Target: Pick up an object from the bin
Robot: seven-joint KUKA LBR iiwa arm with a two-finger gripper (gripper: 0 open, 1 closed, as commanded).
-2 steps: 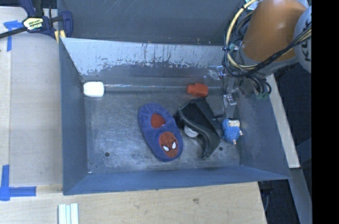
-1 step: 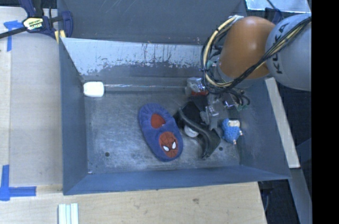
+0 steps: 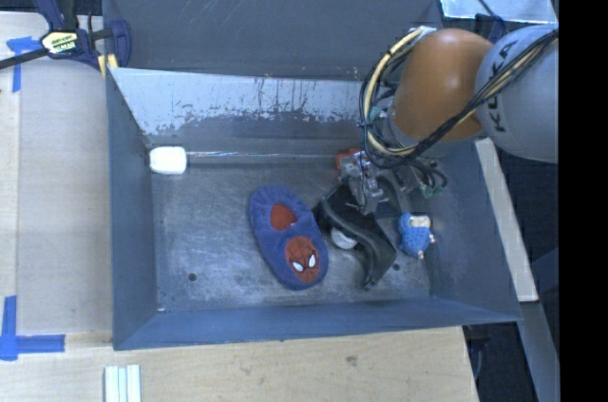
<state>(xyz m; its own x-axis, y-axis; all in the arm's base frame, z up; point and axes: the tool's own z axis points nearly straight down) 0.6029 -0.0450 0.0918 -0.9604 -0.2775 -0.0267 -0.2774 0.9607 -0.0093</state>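
Observation:
My gripper [image 3: 366, 186] reaches down into the right part of the bin, just above a black curved thing [image 3: 366, 243] that lies on the floor there. A blue slipper [image 3: 288, 237] with a red spider-mask face lies left of the black thing, toward the bin's middle. A small blue toy figure [image 3: 415, 234] with a yellow bit sits to the right of the black thing. Something small and orange-red [image 3: 344, 161] shows at the gripper's left side; what it is I cannot make out.
A white foam block [image 3: 168, 160] rests against the back wall at the far left of the bin floor. The arm with its orange dome and looped cables hangs over the bin's right side.

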